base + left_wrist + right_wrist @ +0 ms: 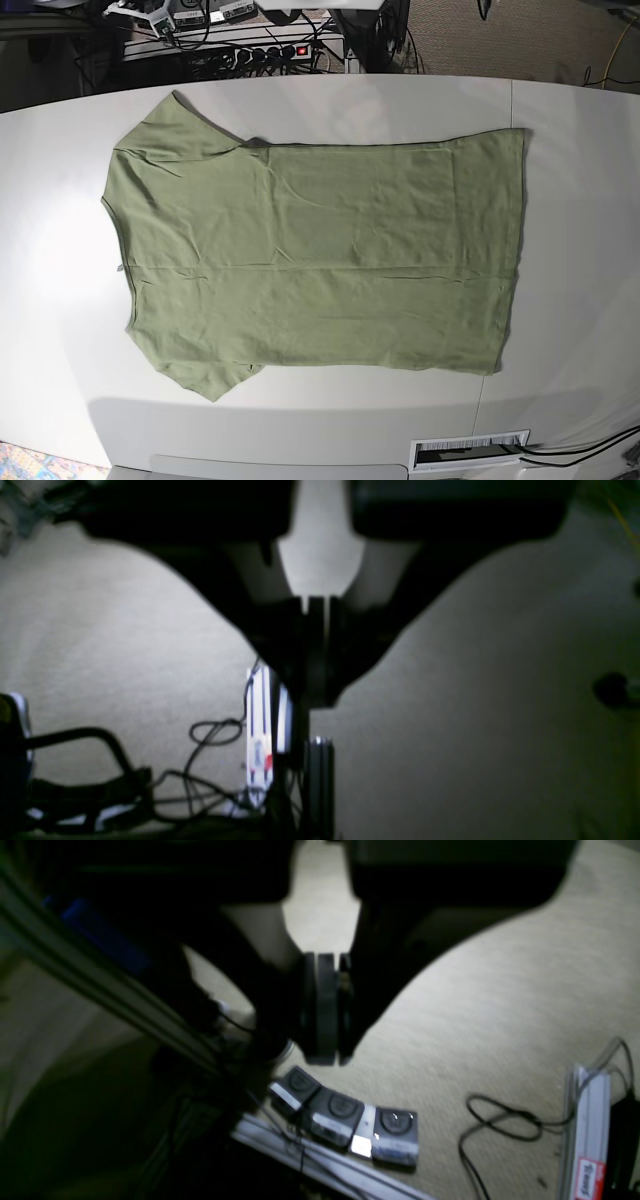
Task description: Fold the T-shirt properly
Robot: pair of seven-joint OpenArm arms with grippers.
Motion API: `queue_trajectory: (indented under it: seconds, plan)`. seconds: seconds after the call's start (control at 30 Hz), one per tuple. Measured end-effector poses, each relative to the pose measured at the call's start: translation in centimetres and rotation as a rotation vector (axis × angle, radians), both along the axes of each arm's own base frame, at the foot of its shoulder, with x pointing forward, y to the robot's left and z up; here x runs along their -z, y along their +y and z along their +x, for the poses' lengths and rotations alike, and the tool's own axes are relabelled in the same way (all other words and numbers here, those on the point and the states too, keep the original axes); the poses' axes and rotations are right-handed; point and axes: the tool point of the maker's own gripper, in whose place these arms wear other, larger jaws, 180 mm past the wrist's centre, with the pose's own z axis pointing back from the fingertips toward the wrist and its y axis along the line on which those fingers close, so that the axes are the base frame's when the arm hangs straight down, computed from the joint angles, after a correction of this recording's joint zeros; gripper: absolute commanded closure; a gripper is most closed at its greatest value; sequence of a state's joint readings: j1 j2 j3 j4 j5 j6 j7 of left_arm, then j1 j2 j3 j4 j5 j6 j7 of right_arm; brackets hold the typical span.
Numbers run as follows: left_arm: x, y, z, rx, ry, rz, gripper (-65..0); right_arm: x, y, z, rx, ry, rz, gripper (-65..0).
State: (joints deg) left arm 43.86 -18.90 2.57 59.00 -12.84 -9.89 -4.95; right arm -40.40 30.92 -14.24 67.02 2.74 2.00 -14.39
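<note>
The olive-green T-shirt (pixel 320 260) lies spread flat on the white table (pixel 580 250) in the base view. Its collar end and both short sleeves point left, its hem right. Light creases run across the cloth. A dark gripper tip just shows at the top edge of the base view. In the left wrist view my left gripper (pixel 316 680) is shut with nothing between its fingers, hanging over beige carpet. The right wrist view shows my right gripper (pixel 325 1040) shut too, pads pressed together and empty, also above the floor. No wrist view shows the T-shirt.
A power strip with cables (pixel 270 50) sits behind the table's far edge. A slotted panel (pixel 470 452) is at the near edge. On the floor lie looped cables (pixel 215 730), three black foot pedals (pixel 345 1120) and an aluminium rail (pixel 590 1130).
</note>
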Motion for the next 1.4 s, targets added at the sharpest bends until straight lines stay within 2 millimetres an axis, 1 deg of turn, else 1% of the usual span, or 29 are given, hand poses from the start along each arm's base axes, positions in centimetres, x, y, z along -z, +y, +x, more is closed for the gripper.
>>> queue_trajectory:
  seconds: [0.1,0.17,0.23,0.37,0.43,0.5,0.57,0.67,0.73,0.87,1.03,1.17,1.2,1.27,1.37,1.4]
  plan:
    - [-2.3,0.2,-0.8,0.070,-0.023,-0.005,0.0,-2.0,-0.6,1.5,-0.112,-0.010,-0.035,0.0]
    - [-4.1,-0.2,-1.0,0.145,-0.057,-0.013,0.0,-3.3,-0.5,2.6,-0.194,-0.034,-0.053,0.0]
    - [-5.8,-0.7,-0.5,0.217,-0.109,-0.024,0.0,-4.3,0.1,3.2,-0.248,-0.047,-0.048,0.0]
    - [-8.2,-1.1,0.3,0.320,-0.166,-0.005,0.0,-5.9,1.0,3.8,-0.257,-0.061,-0.043,0.0]
    - [-9.2,-0.7,0.7,0.349,-0.192,0.042,0.0,-7.0,1.1,4.7,-0.264,-0.091,-0.047,0.0]
    - [-10.3,-0.2,1.3,0.379,-0.224,0.084,0.0,-8.3,0.8,5.7,-0.318,-0.123,-0.085,0.0]
    - [-11.5,0.0,2.3,0.388,-0.263,0.108,0.0,-9.6,0.7,6.5,-0.342,-0.155,-0.114,0.0]
    - [-13.4,0.5,3.4,0.394,-0.302,0.132,0.0,-11.2,1.3,7.1,-0.350,-0.186,-0.108,0.0]
    - [-14.8,1.0,4.4,0.395,-0.333,0.155,0.0,-12.4,1.5,7.9,-0.359,-0.216,-0.116,0.0]
    - [-17.9,1.5,7.8,0.422,-0.413,0.197,0.0,-15.0,1.8,10.1,-0.384,-0.282,-0.161,0.0]
    - [-21.6,2.1,12.7,0.454,-0.506,0.274,0.0,-17.3,3.4,11.5,-0.427,-0.336,-0.168,0.0]
    - [-24.7,1.2,15.4,0.470,-0.605,0.289,0.0,-18.9,4.4,12.8,-0.450,-0.378,-0.182,0.0]
    - [-25.3,0.9,15.9,0.499,-0.629,0.294,0.0,-19.2,4.5,13.0,-0.467,-0.385,-0.198,0.0]
    - [-26.1,0.3,16.6,0.606,-0.663,0.332,0.0,-20.1,4.7,13.6,-0.489,-0.403,-0.229,0.0]
    - [-25.8,0.1,16.4,0.760,-0.652,0.363,0.0,-21.3,5.0,14.4,-0.527,-0.431,-0.280,0.0]
    - [-25.8,0.0,16.8,0.791,-0.662,0.372,0.0,-21.6,4.9,14.6,-0.537,-0.436,-0.300,0.0]
